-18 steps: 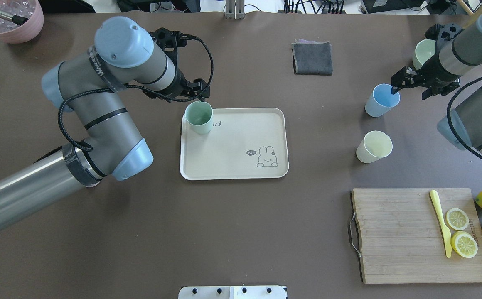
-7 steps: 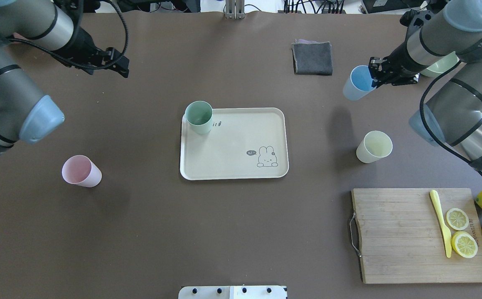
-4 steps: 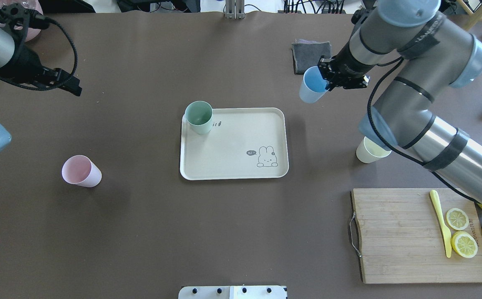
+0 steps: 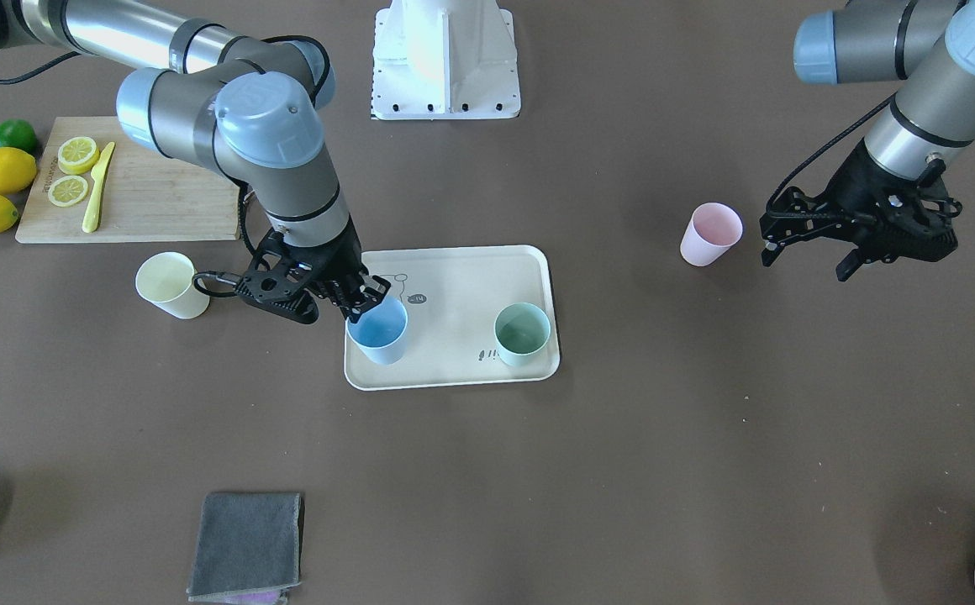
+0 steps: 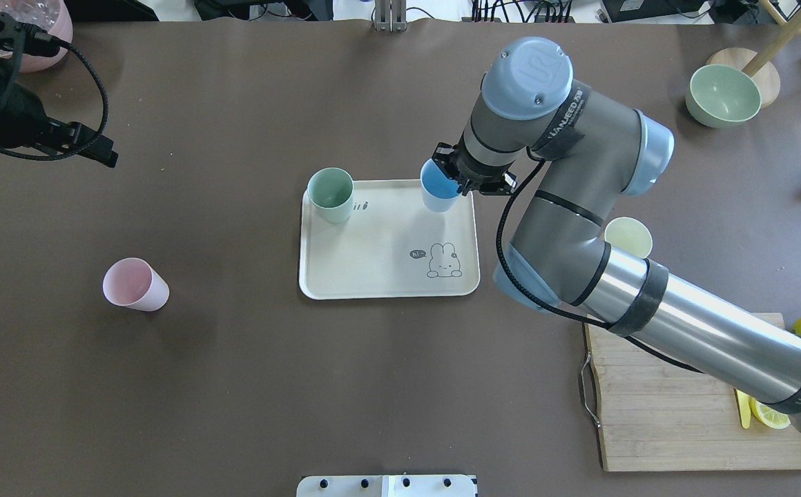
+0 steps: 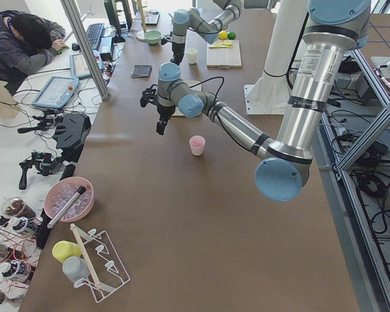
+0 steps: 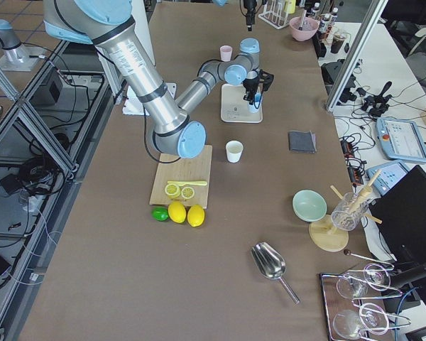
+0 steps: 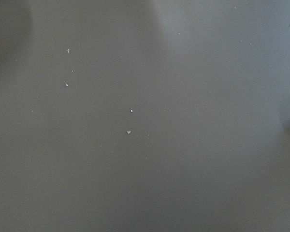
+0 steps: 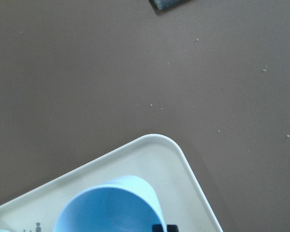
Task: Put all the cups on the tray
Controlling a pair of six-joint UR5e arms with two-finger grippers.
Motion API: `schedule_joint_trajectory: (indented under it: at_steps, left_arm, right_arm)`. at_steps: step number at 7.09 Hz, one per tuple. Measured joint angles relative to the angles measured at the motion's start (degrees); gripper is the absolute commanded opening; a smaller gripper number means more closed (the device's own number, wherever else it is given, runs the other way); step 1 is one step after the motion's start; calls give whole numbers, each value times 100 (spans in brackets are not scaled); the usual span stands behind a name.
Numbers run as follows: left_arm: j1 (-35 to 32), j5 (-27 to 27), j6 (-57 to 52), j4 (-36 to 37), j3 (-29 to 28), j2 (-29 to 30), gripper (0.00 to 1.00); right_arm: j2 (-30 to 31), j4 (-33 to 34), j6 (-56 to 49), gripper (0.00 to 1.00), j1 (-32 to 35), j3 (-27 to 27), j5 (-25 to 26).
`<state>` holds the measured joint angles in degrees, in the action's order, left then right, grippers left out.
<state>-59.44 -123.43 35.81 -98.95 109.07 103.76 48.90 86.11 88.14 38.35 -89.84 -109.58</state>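
Observation:
The cream tray (image 5: 387,276) lies mid-table. The mint green cup (image 5: 331,195) stands upright in its far left corner. My right gripper (image 5: 457,185) is shut on the rim of the light blue cup (image 5: 438,193) and holds it upright at the tray's far right corner; I cannot tell whether it touches the tray. It also shows in the front view (image 4: 378,332). The pink cup (image 5: 134,284) stands on the table left of the tray. The pale yellow cup (image 5: 628,237) stands right of the tray, partly behind my right arm. My left gripper (image 4: 803,259) is open and empty, beyond the pink cup.
A wooden cutting board (image 4: 151,202) with lemon slices and a yellow knife, lemons (image 4: 2,170) beside it, is at the near right. A grey cloth (image 4: 245,544) lies beyond the tray. A green bowl (image 5: 724,95) and a pink bowl (image 5: 45,31) stand in the far corners.
My right gripper closed on the blue cup, lifted it and carried it left to the tray's far right corner. My left gripper let go of the mint cup and drew back to the far left.

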Motion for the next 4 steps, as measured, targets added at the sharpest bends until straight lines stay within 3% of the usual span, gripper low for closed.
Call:
schedule_joint_trajectory:
  at_steps: [2,4]
  left_arm:
    - [-5,11,2,-2,1,-21,99]
    - [-6,19,4,-18,21,-130,99]
  right_arm:
    - [-59,-397,44,100,-179,335,184]
    - [-67,-585,-22,100,-101,352,205]
